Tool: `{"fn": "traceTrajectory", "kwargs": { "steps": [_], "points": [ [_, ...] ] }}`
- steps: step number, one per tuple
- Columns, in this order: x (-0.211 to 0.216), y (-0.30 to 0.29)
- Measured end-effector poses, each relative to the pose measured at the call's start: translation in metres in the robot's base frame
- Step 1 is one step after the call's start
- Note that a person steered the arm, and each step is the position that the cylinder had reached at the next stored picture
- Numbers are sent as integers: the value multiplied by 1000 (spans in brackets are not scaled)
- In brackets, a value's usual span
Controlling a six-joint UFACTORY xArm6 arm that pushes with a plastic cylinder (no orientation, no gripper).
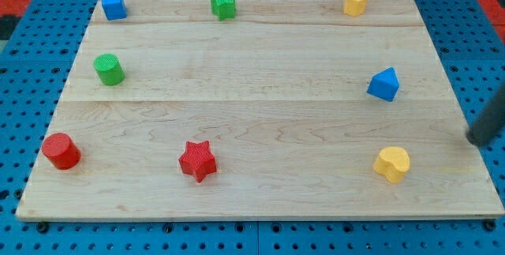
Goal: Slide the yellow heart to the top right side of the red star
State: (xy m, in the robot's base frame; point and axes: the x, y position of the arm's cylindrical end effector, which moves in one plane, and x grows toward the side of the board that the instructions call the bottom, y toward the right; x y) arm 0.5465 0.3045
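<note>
The yellow heart (392,163) lies near the board's bottom right corner. The red star (197,160) lies at the bottom, left of centre, far to the left of the heart. My rod enters from the view's right edge, and my tip (476,139) rests at the board's right edge, to the right of and slightly above the yellow heart, apart from it.
A blue triangular block (383,84) sits above the heart. A yellow hexagon-like block (355,1), a green star-like block (223,5) and a blue cube (114,5) line the top. A green cylinder (109,69) and red cylinder (61,151) sit at left.
</note>
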Motion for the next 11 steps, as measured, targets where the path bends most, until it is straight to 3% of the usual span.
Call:
{"fn": "traceTrajectory", "kwargs": {
  "steps": [1,3,5,7,8,9,10,11],
  "points": [
    [34,-37],
    [-13,-196],
    [11,-159],
    [3,-241],
    [-57,-304],
    [-71,-325],
    [-35,-300],
    [-25,-318]
  ]
}}
